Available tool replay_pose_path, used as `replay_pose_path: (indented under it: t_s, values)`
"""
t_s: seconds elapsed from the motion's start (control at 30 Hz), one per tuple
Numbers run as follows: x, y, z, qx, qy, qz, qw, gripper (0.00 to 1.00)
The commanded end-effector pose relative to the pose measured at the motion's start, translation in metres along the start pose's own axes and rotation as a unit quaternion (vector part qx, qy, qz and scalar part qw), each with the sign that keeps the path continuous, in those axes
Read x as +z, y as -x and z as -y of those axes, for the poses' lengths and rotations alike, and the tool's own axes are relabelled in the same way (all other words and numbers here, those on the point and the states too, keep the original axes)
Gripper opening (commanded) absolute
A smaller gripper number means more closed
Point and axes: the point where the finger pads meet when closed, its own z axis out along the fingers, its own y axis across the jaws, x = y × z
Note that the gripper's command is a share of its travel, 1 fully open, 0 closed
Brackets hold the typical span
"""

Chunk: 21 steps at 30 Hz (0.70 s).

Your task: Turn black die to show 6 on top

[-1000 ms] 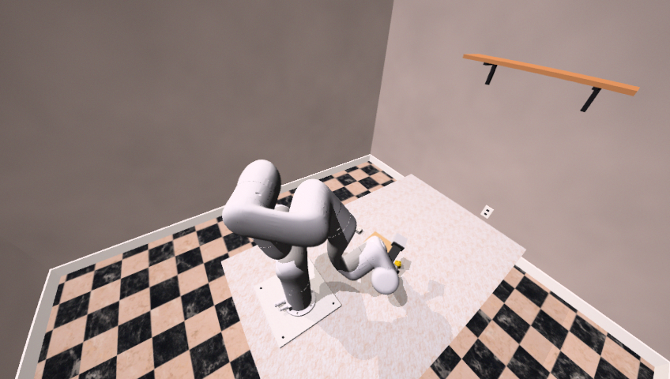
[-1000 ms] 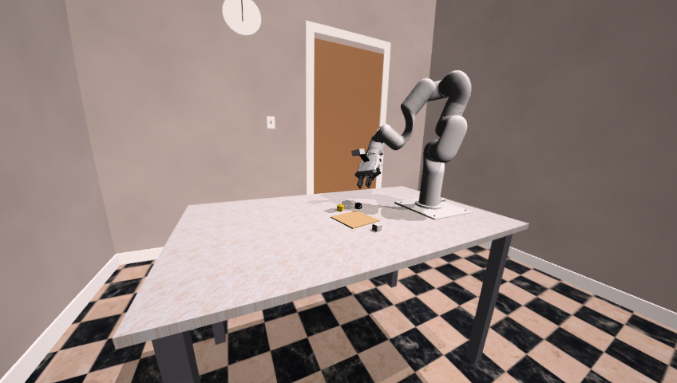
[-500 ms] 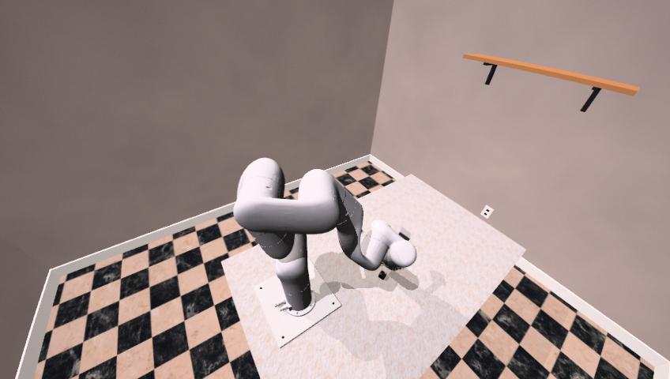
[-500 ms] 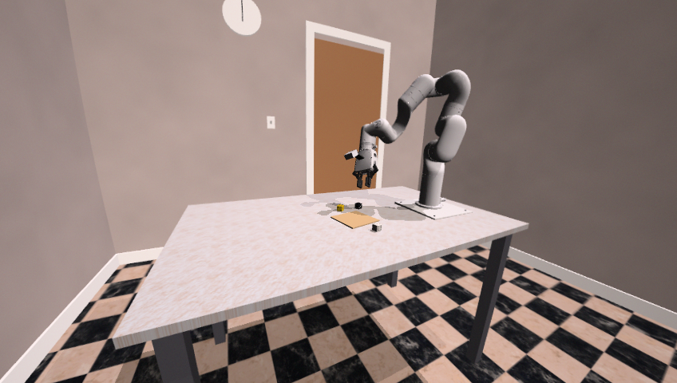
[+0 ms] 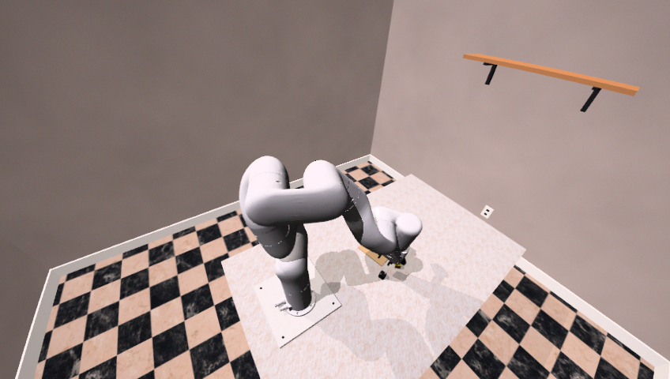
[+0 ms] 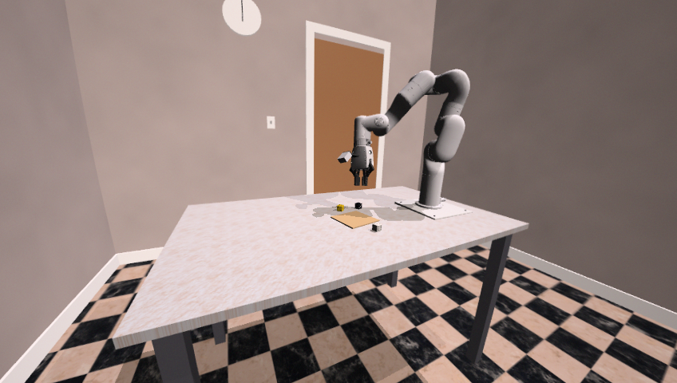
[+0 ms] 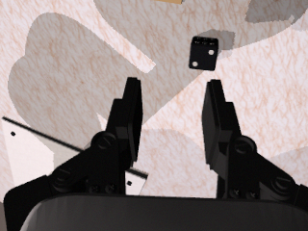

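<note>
The long pale mottled bench [image 5: 470, 234] [image 6: 237, 256] [image 7: 168, 168] carries all the kit. Next in size, the white & grey jointed robot arm [image 5: 295, 206] [image 6: 410, 99] arches over it, wrist end pointing down. The arm's foot is bolted to a flat white square base plate [image 5: 282, 342] [image 6: 449, 214] [image 7: 29, 159] on the bench.

The black two-fingered pincer [image 5: 396, 263] [image 6: 361, 183] [image 7: 172, 96] hangs above the bench w/ its fingers pointing down. It's part open, a mid-width gap b/w the pads, nothing in it; no contact w/ any die or the bench.

The thin tan square mat [image 5: 371, 254] [image 6: 354, 219] [image 7: 169, 1] lies flat on the bench; in the wrist view only its edge shows, at the top.

Then the dice, all small cubes. The black die w/ white pips [image 5: 382, 275] [image 6: 358, 205] [image 7: 203, 54] sits on the bench, off the mat but near it. In the wrist view its broad visible face has 2 pips, diag.; the narrow strip of face above that has more, too small to count. The yellow die w/ dark pips [image 5: 398, 266] [image 6: 340, 207] is also off the mat, near the black one. The white die w/ dark pips [image 6: 376, 227] is on the bench too, just beside the mat, at the opp. side from the black die.

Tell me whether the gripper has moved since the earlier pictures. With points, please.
Yes: in the exterior view, the gripper [image 5: 396, 263] [image 6: 361, 183] [image 7: 172, 96] has shifted away from the base plate [image 5: 282, 341] [image 6: 464, 211] [image 7: 29, 159].
</note>
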Motion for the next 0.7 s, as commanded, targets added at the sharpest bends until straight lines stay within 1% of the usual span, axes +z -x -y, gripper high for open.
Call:
replay_pose_path:
  t_s: [0.0, 0.07, 0.17, 0.37, 0.4, 0.67]
  values:
    - [-0.0063, -0.0071, -0.0078, 0.024, 0.053, 0.06, 0.996, 0.42]
    - [-0.0081, -0.0092, -0.0098, 0.028, 0.067, 0.068, 0.995, 0.42]
    - [-0.0096, -0.0111, -0.0115, 0.031, 0.079, 0.074, 0.994, 0.42]
    - [-0.01, -0.0116, -0.0119, 0.032, 0.082, 0.075, 0.993, 0.42]
    - [-0.01, -0.0116, -0.0119, 0.032, 0.082, 0.075, 0.993, 1.0]
    - [-0.01, -0.0116, -0.0119, 0.032, 0.082, 0.075, 0.993, 1.0]
